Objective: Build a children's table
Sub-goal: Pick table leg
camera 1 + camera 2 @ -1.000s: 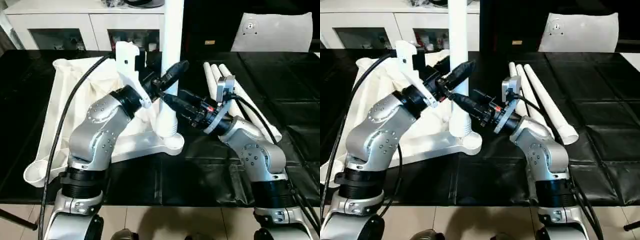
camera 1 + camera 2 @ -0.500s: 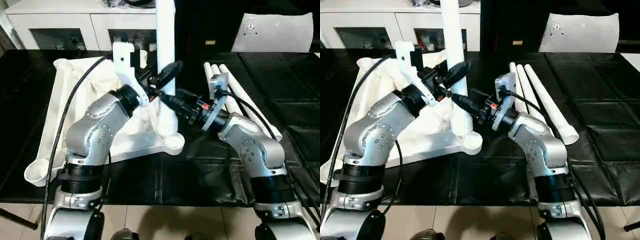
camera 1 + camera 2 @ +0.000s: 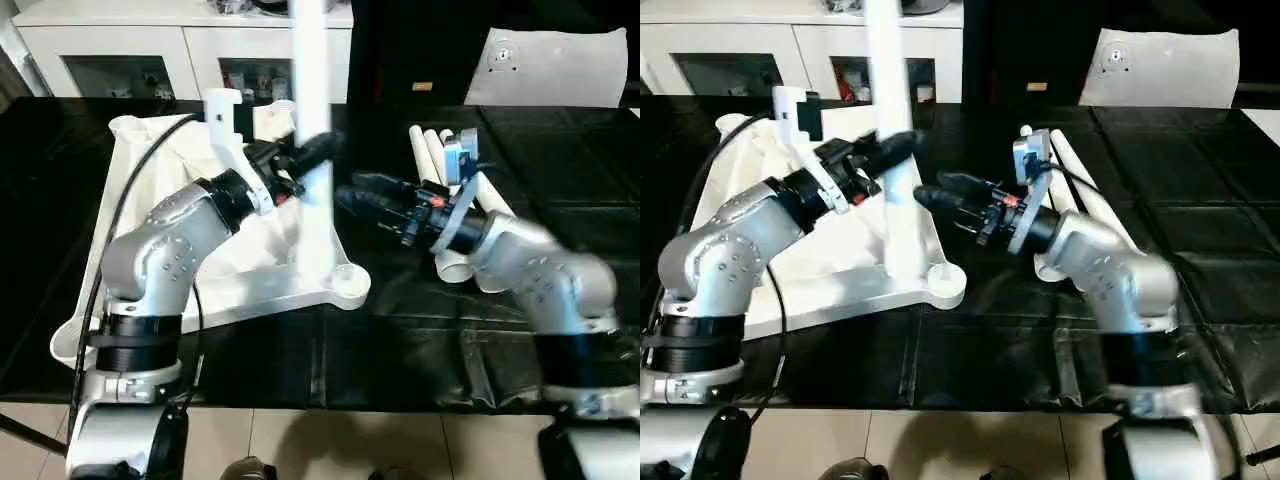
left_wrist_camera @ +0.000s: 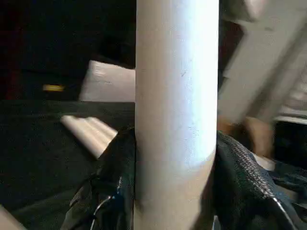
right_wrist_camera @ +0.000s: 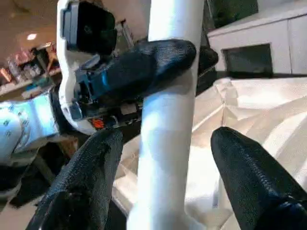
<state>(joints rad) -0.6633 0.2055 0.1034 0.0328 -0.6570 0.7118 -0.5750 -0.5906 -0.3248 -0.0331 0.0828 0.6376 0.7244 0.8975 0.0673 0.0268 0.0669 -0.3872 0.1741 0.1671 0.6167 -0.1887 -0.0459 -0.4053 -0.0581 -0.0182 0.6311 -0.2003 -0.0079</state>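
Lying upside down on the black tiled table, the white plastic rectangular tabletop with ribbed underside fills the left half of the head views, one round corner socket at its near right end. Just left of that socket a long white tapered tubular leg rises upright through the centre and out of the frame's top. The left gripper, reaching in from the left, is clamped around this leg, a black finger pressed on each side of the tube. Right of the leg, the right gripper has its two black fingers spread wide, apart from the tube. Further right, three spare white legs lie side by side.
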